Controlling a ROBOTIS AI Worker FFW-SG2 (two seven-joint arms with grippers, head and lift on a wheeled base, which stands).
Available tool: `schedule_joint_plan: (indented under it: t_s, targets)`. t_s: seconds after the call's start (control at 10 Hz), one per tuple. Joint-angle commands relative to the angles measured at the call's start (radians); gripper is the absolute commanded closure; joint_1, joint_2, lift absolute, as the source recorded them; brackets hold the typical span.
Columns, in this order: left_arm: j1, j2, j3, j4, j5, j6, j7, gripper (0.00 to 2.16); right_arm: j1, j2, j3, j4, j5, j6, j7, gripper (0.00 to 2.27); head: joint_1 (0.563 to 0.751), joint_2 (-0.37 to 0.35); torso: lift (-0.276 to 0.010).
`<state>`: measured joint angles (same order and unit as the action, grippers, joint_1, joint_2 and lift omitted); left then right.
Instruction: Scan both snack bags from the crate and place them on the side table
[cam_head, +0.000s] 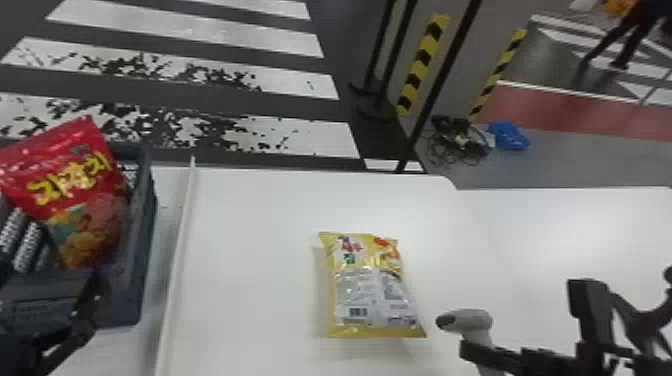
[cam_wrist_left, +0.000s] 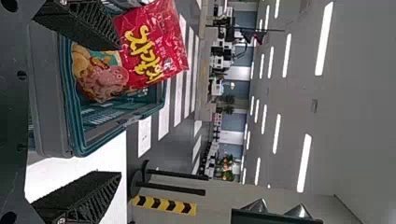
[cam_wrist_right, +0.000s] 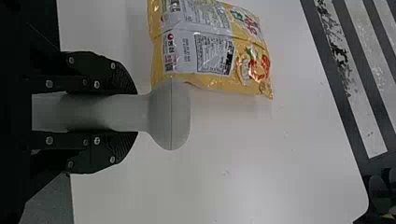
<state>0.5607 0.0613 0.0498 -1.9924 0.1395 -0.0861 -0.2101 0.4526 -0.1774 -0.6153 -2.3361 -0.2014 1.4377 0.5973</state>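
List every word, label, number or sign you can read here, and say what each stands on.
Red snack bag: large yellow lettering, too blurred to quote reliably.
Yellow snack bag: lettering, text panels and a barcode, too small or blurred.
Crate: any marking too blurred.
Striped strip: chevrons, no words.
So nothing can be quoted surely.

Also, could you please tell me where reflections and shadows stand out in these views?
Head view: glints on the red snack bag, pale sheen on the white table; left wrist view: bright ceiling lights; right wrist view: soft shadow beside the yellow snack bag.
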Motion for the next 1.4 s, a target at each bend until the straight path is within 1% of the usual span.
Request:
schedule_joint_plan:
  t_s: [0.0,0.1,0.2,0.3,0.5,0.7,0.9,1.1,1.3]
  targets:
    - [0.005,0.0,0.001,0.0,0.002,-0.016,-0.002,0.04,0.009,0.015,-0.004,-0.066,-0.027,0.068,0.004,2.25,0.695,-0.283,-0.095]
    - [0.005,0.002,0.002,0.0,0.005,-0.016,0.0,0.04,0.017,0.026,-0.004,-0.111,-0.044,0.117,0.006,2.25,0.695,-0.264,-0.095]
    - [0.005,0.0,0.002,0.001,0.006,-0.022,-0.002,0.04,0.025,0.038,-0.001,-0.161,-0.056,0.134,0.007,2.25,0.695,-0.244,-0.095]
    - [0.005,0.0,0.001,0.003,0.006,-0.025,-0.002,0.04,0.031,0.047,0.012,-0.215,-0.064,0.134,0.007,2.25,0.695,-0.232,-0.095]
    - [0.005,-0.003,0.001,0.003,0.006,-0.025,-0.003,0.04,0.037,0.07,0.061,-0.286,-0.062,0.134,0.006,2.25,0.695,-0.182,-0.095]
    - [0.005,-0.003,0.001,0.006,0.006,-0.025,-0.005,0.04,0.04,0.092,0.127,-0.301,-0.052,0.134,0.004,2.25,0.695,-0.126,-0.095]
    - [0.005,-0.005,0.001,0.009,0.006,-0.028,-0.005,0.04,0.046,0.105,0.207,-0.301,-0.012,0.134,0.001,2.25,0.695,-0.084,-0.095]
    - [0.005,-0.005,-0.001,0.01,0.006,-0.031,-0.005,0.04,0.046,0.108,0.287,-0.282,0.05,0.134,-0.013,2.25,0.695,-0.039,-0.095]
    - [0.005,-0.005,-0.002,0.01,0.008,-0.031,-0.006,0.04,0.041,0.105,0.353,-0.226,0.099,0.134,-0.031,2.25,0.695,-0.019,-0.095]
